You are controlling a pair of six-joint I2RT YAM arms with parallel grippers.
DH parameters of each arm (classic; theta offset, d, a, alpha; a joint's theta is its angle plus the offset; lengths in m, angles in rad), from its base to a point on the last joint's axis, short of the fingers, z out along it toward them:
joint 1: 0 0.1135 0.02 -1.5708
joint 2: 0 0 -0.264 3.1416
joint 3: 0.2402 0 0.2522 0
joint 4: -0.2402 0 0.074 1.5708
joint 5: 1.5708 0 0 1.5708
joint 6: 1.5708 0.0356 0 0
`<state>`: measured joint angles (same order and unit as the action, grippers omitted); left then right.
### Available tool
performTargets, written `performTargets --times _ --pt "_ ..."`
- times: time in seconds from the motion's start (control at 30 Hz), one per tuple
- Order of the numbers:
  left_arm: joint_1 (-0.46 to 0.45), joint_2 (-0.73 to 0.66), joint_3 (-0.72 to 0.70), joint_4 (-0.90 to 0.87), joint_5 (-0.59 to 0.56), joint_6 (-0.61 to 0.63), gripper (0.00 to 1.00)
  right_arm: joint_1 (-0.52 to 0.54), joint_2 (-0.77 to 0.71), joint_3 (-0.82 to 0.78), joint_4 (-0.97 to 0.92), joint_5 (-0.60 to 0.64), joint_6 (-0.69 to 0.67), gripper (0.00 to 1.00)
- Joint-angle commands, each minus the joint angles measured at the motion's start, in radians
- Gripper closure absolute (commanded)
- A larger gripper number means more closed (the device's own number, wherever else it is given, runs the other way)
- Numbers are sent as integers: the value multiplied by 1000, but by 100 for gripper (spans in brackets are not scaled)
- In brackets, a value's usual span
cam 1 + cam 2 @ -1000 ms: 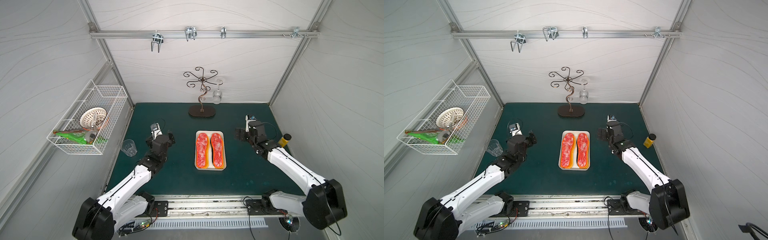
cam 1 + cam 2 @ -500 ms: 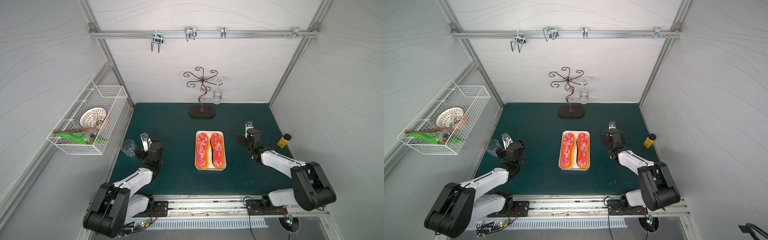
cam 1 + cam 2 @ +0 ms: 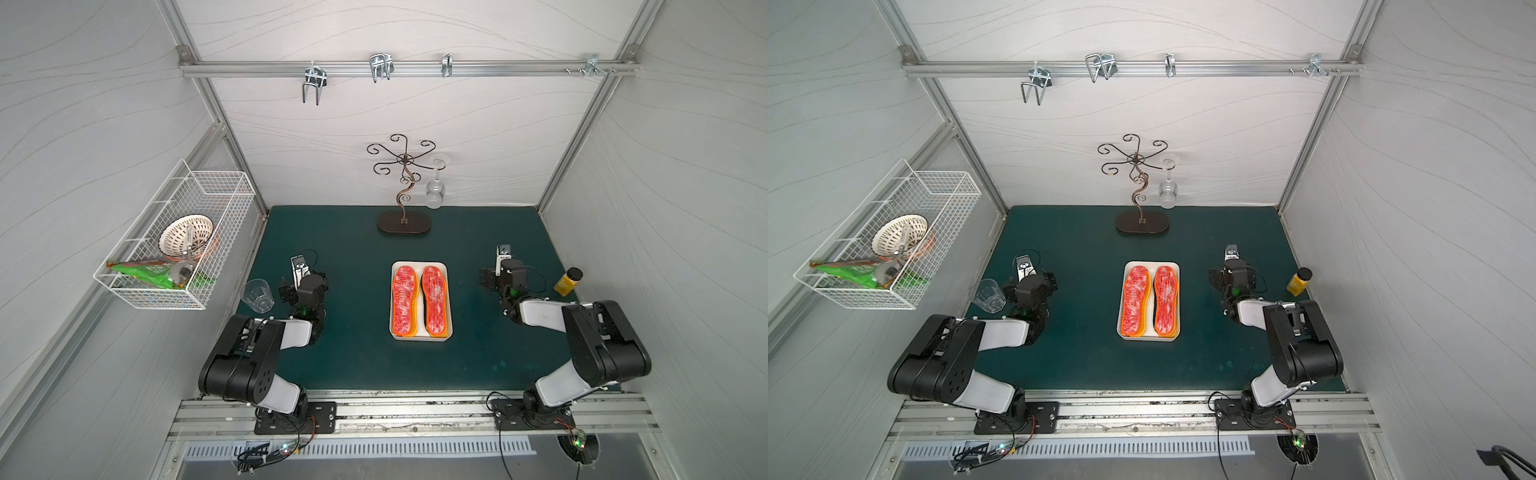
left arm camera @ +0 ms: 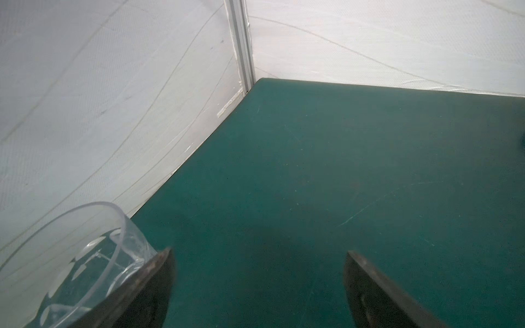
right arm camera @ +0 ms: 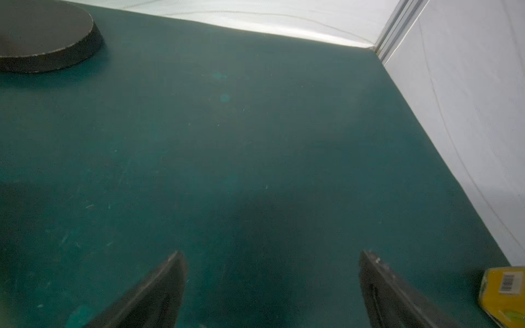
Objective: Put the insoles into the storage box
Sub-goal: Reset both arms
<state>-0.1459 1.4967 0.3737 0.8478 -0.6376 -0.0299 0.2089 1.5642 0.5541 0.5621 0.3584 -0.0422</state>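
Note:
The storage box (image 3: 419, 338), a shallow white tray, sits mid-table in both top views. Two red, white-speckled insoles (image 3: 404, 301) (image 3: 434, 299) lie side by side on top inside it. Orange edges show beneath both, and a black edge beneath the right one. The same box (image 3: 1148, 338) and insoles (image 3: 1134, 301) show in a top view. My left gripper (image 3: 301, 277) (image 4: 258, 251) hovers low over bare mat left of the box, open and empty. Right of the box, my right gripper (image 3: 500, 272) (image 5: 270, 251) is open too, with only mat between its fingers.
A clear glass (image 3: 257, 295) (image 4: 85, 255) stands just beside my left gripper's outer finger. A yellow bottle (image 3: 567, 281) (image 5: 502, 286) stands right of my right gripper. A wire stand (image 3: 403, 222) with a hanging wine glass is at the back. A wire basket (image 3: 174, 237) hangs on the left wall.
Both arms have folded back toward their bases, drawing the grippers lower and away from the box. The left gripper has ended up next to the glass. The insoles have not moved.

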Motion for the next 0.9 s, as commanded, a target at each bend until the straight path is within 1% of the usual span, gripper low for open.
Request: performTargets --times 0.0,0.13,0.2,0.27,0.4,0.47,0.5,0.53,0.6,0.63,0.67,0.7,0.73,0.8,0.83,0.87 --pt "5 18 11 77 48 30 4 -14 5 13 27 -63 1 1" --pt "6 15 13 64 52 27 4 -8 -7 -22 80 -68 -13 1" --pt "6 14 9 68 52 27 4 -10 -20 -63 144 -61 -7 1" --pt "6 9 -19 116 74 33 4 -9 -33 -106 207 -37 5 1" --pt "6 13 -68 208 136 53 4 -17 -37 -128 240 -32 22 1" --pt "10 17 -62 203 160 58 3 -47 -29 -125 231 -82 40 1" --pt "17 12 -58 185 177 53 3 -68 -7 -132 257 -138 50 1" --pt "23 8 -57 173 197 51 3 -67 18 -141 312 -157 30 1" --pt "46 24 -55 169 269 40 3 -64 -4 -132 253 -176 27 1" --pt "65 58 -56 199 301 33 3 -69 6 -133 274 -203 19 1" --pt "59 95 -54 274 291 67 1 -70 5 -134 273 -215 15 1" --pt "60 89 -53 244 296 56 1 -77 0 -126 248 -234 17 1" --pt "62 53 -36 149 308 38 1 -93 8 -114 237 -263 27 1" --pt "90 73 16 94 338 27 1 -134 8 -96 198 -342 50 1" --pt "130 72 49 15 405 -5 0 -134 10 -99 207 -343 46 1" --pt "169 50 50 -34 472 -35 0 -132 6 -99 203 -340 46 1"
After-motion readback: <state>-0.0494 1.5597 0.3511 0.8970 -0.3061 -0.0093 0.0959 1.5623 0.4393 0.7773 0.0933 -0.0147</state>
